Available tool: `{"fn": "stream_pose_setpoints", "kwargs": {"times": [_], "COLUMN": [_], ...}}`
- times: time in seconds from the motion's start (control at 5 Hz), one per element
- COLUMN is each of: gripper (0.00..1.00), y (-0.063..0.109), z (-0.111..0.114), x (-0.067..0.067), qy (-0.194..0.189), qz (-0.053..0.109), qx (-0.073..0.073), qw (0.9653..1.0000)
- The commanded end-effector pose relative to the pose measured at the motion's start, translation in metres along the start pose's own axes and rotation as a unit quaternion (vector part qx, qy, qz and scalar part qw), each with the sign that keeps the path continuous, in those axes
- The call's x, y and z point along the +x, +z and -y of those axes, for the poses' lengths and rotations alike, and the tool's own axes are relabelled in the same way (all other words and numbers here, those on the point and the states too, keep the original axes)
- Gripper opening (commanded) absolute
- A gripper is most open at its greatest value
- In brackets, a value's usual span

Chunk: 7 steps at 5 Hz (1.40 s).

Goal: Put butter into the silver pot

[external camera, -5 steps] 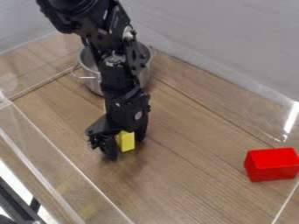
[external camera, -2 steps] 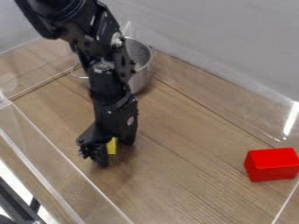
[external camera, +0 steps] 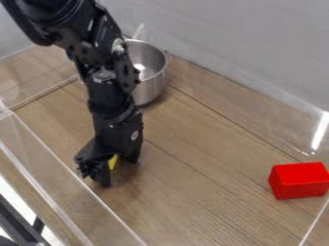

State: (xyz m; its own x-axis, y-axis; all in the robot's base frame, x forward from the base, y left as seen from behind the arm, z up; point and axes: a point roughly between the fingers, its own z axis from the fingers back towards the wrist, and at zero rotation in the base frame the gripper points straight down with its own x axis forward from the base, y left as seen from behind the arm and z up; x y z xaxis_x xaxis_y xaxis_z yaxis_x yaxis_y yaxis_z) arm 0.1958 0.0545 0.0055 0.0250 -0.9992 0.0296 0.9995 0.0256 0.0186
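Open around the butter, gripper sits low over the desk, shifting it across the surface.

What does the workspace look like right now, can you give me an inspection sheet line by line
Surface: wooden tabletop, bare apart from the items below.
Job's things: butter on the table between the open fingers, only a yellow sliver showing; silver pot upright behind the arm.
Clutter: red block at the right edge.
Grippers: gripper low over the table, open around the butter.
Cables: nothing seen.
Surroundings: clear plastic walls around the table.
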Motion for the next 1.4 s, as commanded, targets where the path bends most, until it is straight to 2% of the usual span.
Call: {"fn": "stream_pose_setpoints", "kwargs": {"times": [0.0, 0.2, 0.4, 1.2], "gripper": [0.0, 0.0, 0.0, 0.0], "y": [-0.002, 0.0, 0.003, 0.009], "z": [-0.013, -0.012, -0.013, -0.01], "x": [0.002, -0.008, -0.019, -0.036], "qy": [-0.057, -0.097, -0.139, -0.11], "qz": [-0.003, -0.005, -0.007, -0.012], "qx": [0.002, 0.002, 0.001, 0.0], "qw": [0.9984, 0.9952, 0.9902, 0.9939]}}
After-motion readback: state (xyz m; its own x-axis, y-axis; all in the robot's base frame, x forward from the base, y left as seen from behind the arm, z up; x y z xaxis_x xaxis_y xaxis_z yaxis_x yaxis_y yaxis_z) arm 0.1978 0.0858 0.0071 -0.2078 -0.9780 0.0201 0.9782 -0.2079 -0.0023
